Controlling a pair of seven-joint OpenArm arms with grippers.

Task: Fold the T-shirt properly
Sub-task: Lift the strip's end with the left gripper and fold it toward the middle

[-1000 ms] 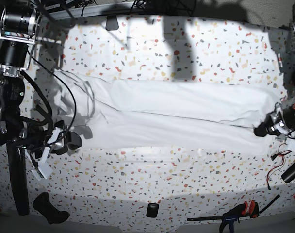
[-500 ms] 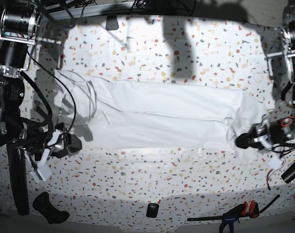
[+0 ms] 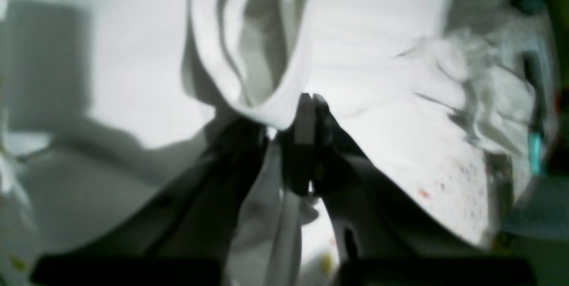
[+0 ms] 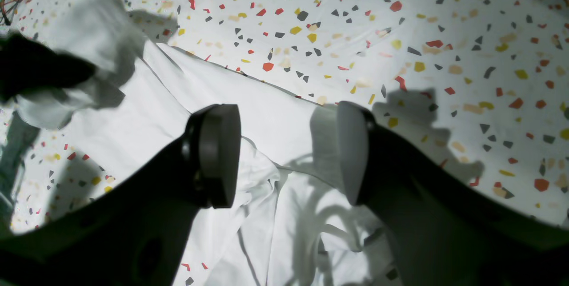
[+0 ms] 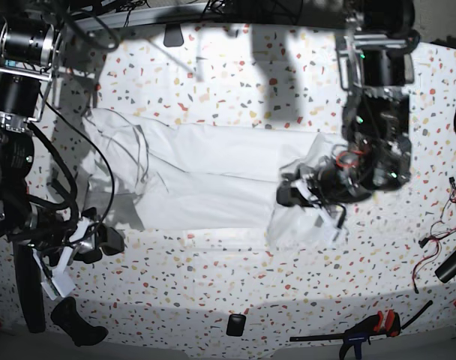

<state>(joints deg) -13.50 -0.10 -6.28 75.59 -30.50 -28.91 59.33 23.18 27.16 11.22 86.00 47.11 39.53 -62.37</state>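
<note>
Left pincer (image 5: 288, 195) clenched on a bunched end of the white T-shirt (image 5: 205, 176), cloth pinched between its tips in the left wrist view (image 3: 306, 112). Shirt lies as a long band across the speckled tabletop (image 5: 235, 82), with the gripped end lifted and doubled back over the middle. Right pincer (image 4: 284, 152) released, jaws wide apart, nothing between them, hovering over the wrinkled sleeve end (image 4: 284, 215).

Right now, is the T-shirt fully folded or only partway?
Partway. The T-shirt lies as a long band, and the left end effector holds one end lifted over it; that end is not yet laid flat.
</note>
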